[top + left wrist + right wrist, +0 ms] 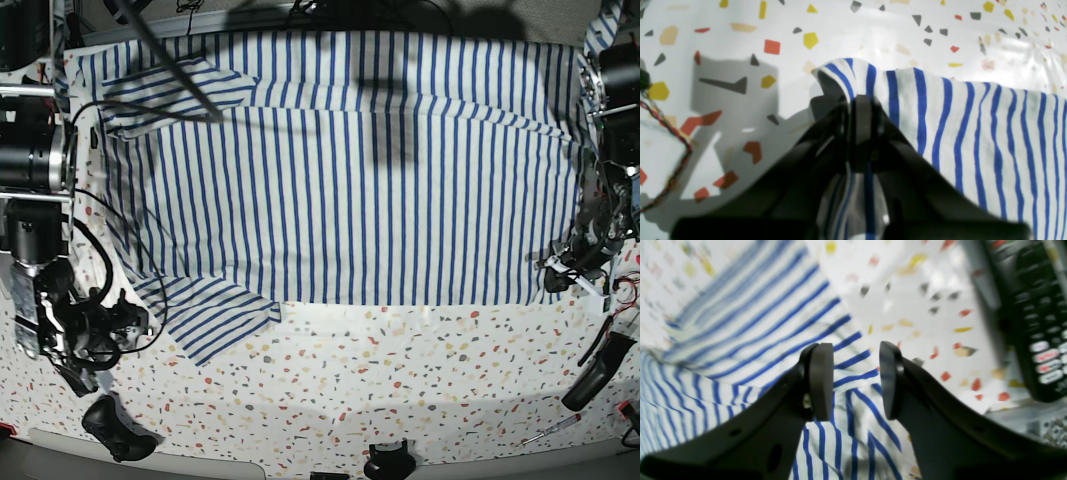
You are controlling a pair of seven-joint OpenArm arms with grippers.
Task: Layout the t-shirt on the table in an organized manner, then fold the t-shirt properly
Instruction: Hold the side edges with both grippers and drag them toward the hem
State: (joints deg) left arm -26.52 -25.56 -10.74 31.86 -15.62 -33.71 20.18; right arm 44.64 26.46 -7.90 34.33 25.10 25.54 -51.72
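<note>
Layout step: the t-shirt [340, 170] is spread on the worktop [400, 380], its lower-right corner clamped in the left pincer [862, 100]. The right pincer [856, 380] is held apart, empty. A tug outward is probably needed next.

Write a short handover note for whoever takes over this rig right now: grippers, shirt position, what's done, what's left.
Left gripper: shut on a corner of the t-shirt, at its hem end.
Right gripper: open, holding nothing, above the sleeve end of the shirt.
T-shirt: spread nearly flat across the table, one sleeve angled out at the near edge.
Done: layout mostly complete.
Left: release the corner, smooth the sleeves, then do all the folds.
</note>
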